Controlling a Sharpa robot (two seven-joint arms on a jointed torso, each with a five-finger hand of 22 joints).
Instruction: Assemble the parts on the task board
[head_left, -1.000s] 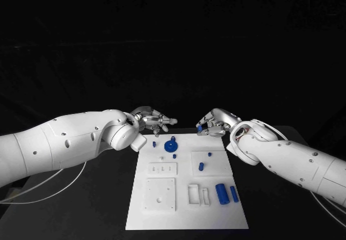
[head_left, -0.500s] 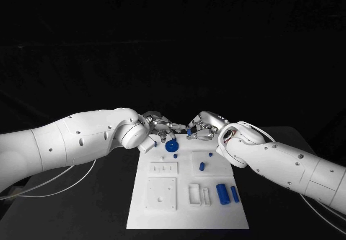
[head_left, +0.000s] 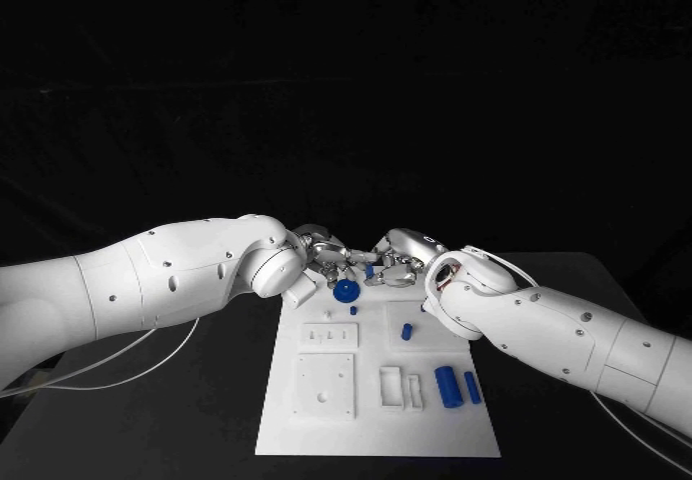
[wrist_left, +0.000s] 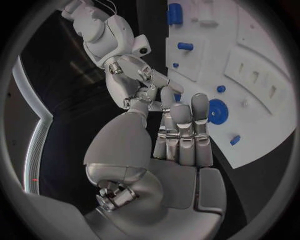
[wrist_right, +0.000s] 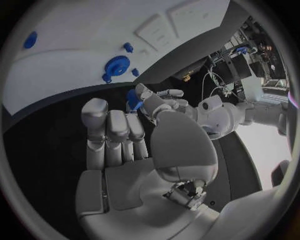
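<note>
Blue peg (head_left: 369, 270), a small part held above the far end of the white task board (head_left: 433, 420), just beyond the blue gear (head_left: 346, 292), at the centre of the frame in the head view. The right hand (head_left: 401, 262) pinches the peg at its fingertips, the other fingers curled in. The left hand (head_left: 326, 262) meets it fingertip to fingertip. Its fingers are close around the same peg, but the views do not settle whether they grip it or only touch it.

The step in hand appears to be a transfer or re-grip of the peg between the two hands. To do it well, the receiving fingers should close on the exposed length before the giving hand loosens. Both wrists should stay steady, and the exchange should stay over the board, so that a dropped peg lands there and not on the black counter (head_left: 577, 300).

In the head view the peg appears taller than wide, so its long axis is judged roughly upright. The fingers hide too much of it to tell which end leads.
</note>
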